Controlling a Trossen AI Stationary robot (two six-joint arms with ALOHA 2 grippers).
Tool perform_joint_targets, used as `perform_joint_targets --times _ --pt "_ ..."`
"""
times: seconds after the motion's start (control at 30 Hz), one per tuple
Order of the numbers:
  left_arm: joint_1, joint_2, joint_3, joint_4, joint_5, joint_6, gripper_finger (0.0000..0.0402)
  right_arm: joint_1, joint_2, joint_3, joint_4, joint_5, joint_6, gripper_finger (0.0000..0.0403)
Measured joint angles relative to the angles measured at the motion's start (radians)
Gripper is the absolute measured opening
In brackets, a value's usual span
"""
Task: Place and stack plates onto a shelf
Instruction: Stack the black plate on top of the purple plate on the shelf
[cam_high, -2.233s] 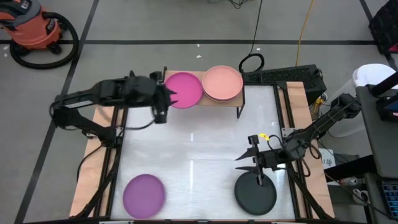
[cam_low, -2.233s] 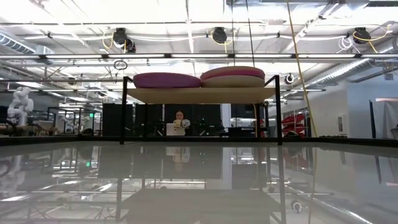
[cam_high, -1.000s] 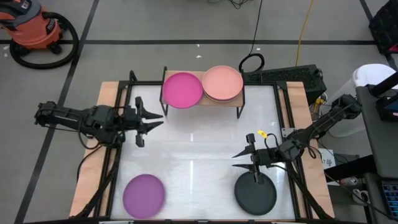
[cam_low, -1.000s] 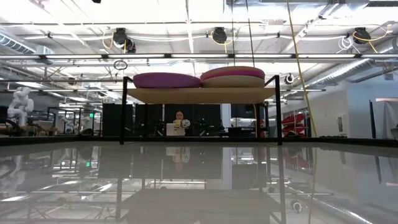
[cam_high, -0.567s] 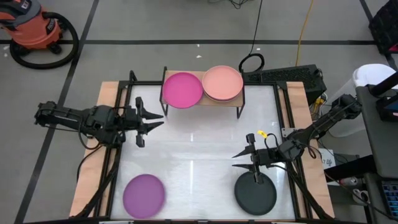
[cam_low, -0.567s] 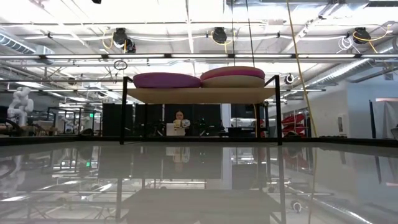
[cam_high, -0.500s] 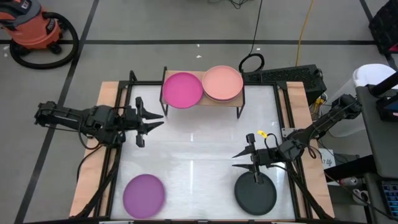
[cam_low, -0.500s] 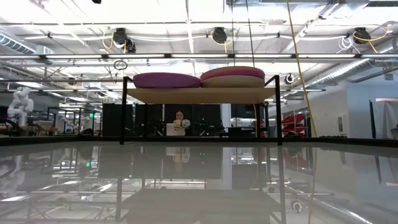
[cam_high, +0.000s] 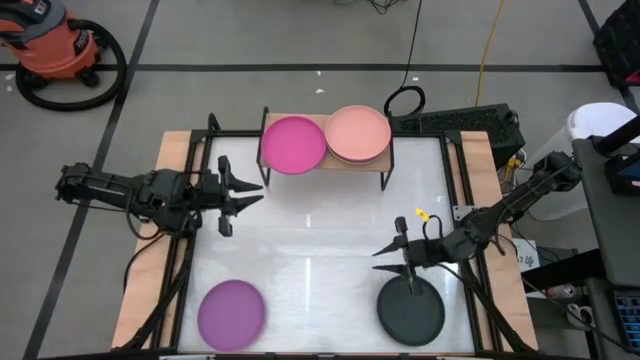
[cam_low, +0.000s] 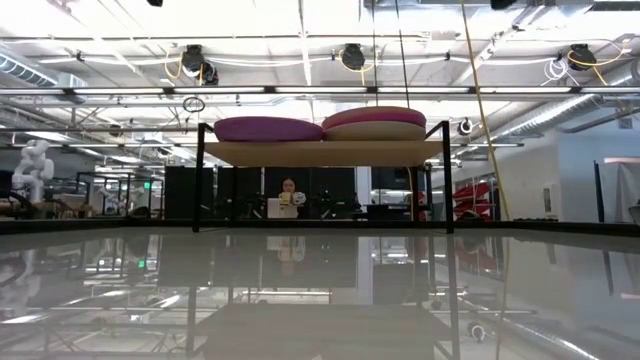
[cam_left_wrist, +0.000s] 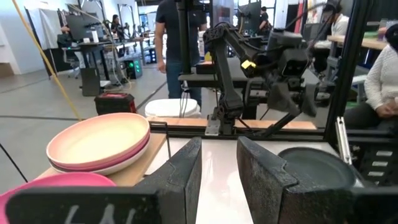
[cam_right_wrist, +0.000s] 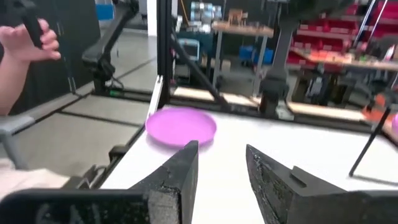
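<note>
The shelf stands at the table's far edge and carries two stacks: one topped by a magenta plate, one by a salmon plate. In the low view the left stack looks purple-magenta, and the right stack shows beige under its top plate. A purple plate lies flat on the table near left, and a black plate lies near right. My left gripper hovers open, left of the shelf. My right gripper hovers open just beyond the black plate.
The table's middle is bare glossy white. Black frame rails run along the left and right sides. A person's hand shows beyond the table in the right wrist view, and people stand in the room behind.
Over the last second my left arm has kept about still, my right arm has just begun to move, and no plate has moved. Before that, my left gripper drew back from the magenta stack on the shelf toward the table's left and near side, open and holding nothing.
</note>
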Motion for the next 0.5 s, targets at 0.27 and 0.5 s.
perform_joint_targets --times 0.27,0.5 --pt "0.000 0.000 0.000 0.045 0.000 -0.066 0.0107 0.000 0.000 0.000 -0.131 -0.002 0.061 0.0116" --pt "0.000 -0.010 0.000 0.159 0.002 -0.106 0.0107 0.000 0.000 0.037 -0.420 -0.004 0.236 0.0116"
